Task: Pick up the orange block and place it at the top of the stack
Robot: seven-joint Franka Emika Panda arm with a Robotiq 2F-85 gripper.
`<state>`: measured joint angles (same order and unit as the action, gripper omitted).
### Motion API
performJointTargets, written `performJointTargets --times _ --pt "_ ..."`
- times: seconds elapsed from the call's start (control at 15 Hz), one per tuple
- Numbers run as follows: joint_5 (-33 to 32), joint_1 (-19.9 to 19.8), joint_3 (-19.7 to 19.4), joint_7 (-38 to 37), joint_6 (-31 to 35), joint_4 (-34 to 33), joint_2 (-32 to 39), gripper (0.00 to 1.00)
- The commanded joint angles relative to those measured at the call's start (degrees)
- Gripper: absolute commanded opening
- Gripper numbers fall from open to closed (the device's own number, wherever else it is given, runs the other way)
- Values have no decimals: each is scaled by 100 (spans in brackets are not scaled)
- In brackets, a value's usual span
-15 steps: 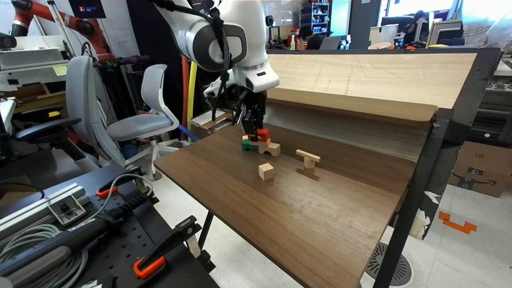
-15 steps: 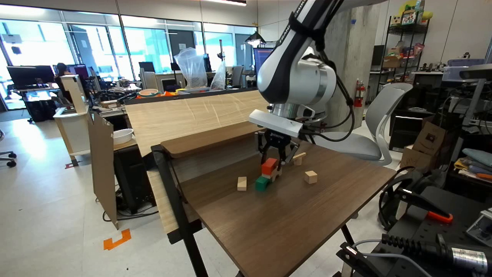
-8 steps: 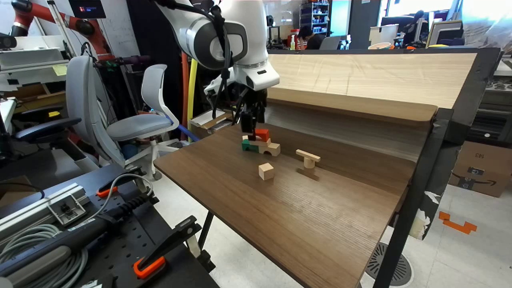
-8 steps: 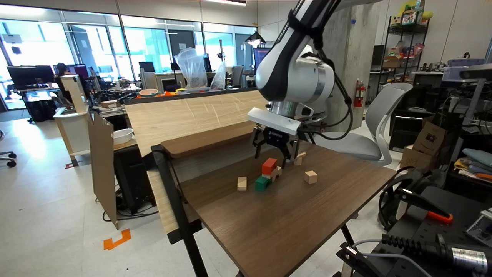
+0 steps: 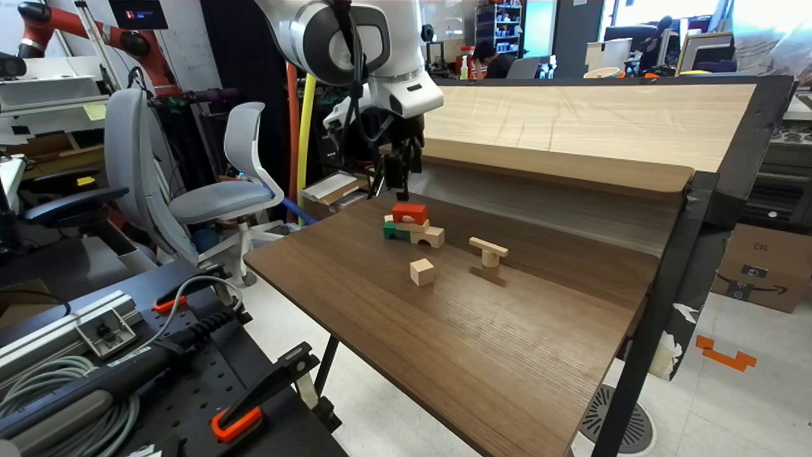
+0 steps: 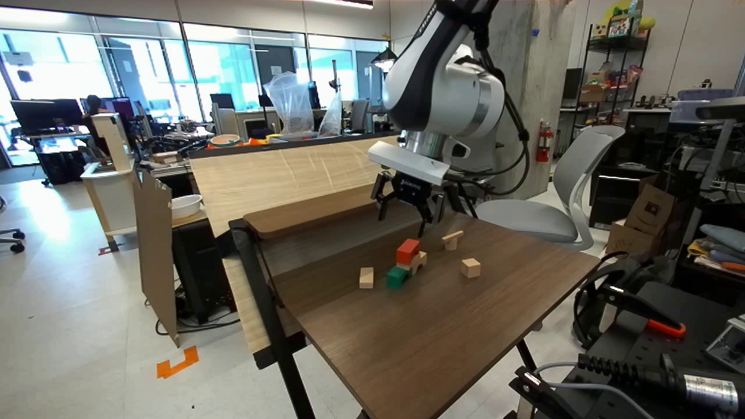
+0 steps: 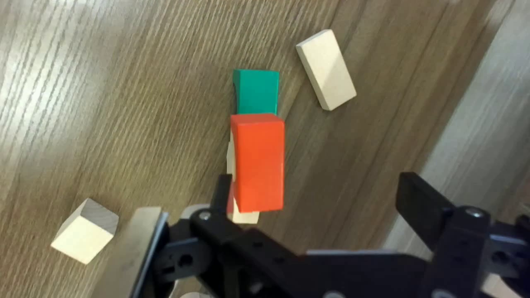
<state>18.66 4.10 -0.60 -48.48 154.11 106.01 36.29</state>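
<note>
The orange block (image 5: 410,210), a small arch, rests on a pale flat block (image 5: 419,227) at the top of the stack. Below are a green block (image 5: 396,231) and a pale arch block (image 5: 429,238), side by side on the table. My gripper (image 6: 403,226) hangs above the stack and somewhat behind it in an exterior view, apart from the blocks, with nothing between its fingers. In the wrist view the gripper (image 7: 316,178) stands wide open. One black fingertip (image 7: 223,188) overlaps the left edge of the orange block (image 7: 261,165) in that picture.
A pale cube (image 6: 471,267) sits on the wooden table (image 6: 442,326). A small plank (image 5: 488,245) lies across a cylinder (image 5: 490,258). One loose pale block (image 7: 327,70) lies near the green block. The raised shelf (image 5: 558,165) runs along the table's back.
The gripper has opened wider and risen away from the orange block. That block stays on the stack, now fully uncovered in both exterior views.
</note>
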Motion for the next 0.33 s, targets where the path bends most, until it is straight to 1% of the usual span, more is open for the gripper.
performJointTargets --times 0.0,0.13,0.2,0.27 --pt "-120 126 -180 -1 -28 439 -636 100" --pt "-31 79 -148 23 242 545 -846 100" --pt "-17 38 -107 16 46 200 -464 100" --pt "-20 35 -113 15 66 251 -581 100"
